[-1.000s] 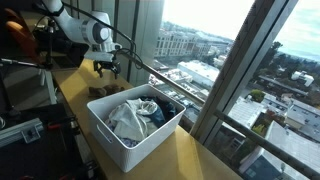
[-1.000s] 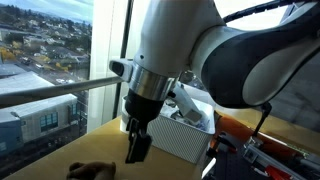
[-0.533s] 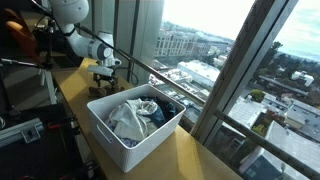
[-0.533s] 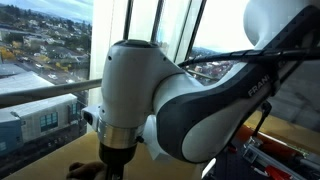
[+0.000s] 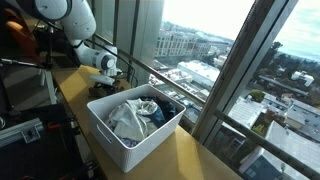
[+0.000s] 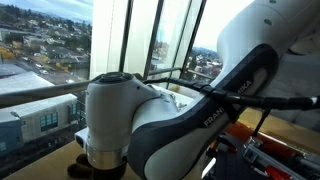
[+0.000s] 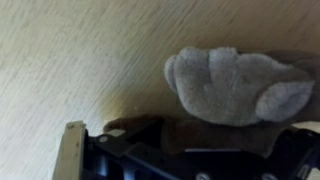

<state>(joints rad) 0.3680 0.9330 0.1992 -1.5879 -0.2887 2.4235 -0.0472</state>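
Note:
A soft grey-brown plush toy (image 7: 235, 85) lies on the pale wooden tabletop (image 7: 70, 60). My gripper (image 7: 188, 140) is down low right over the toy's darker brown part, which lies between the jaws. The left finger (image 7: 72, 150) stands well off to the toy's left; the right finger is partly in the picture. In an exterior view the gripper (image 5: 108, 74) sits low on the table behind the white bin (image 5: 120, 142). From the opposite camera the arm's big joint (image 6: 125, 125) hides the gripper, and only an edge of the toy (image 6: 77, 168) shows.
The white bin holds crumpled clothes (image 5: 132, 115) and stands near the table's front. A window with a metal rail (image 5: 172, 86) runs along the table's far side. Dark equipment and cables (image 5: 25, 60) crowd the floor side.
The arm has come down from above the toy to table level; its body now fills an exterior view and hides the gripper there.

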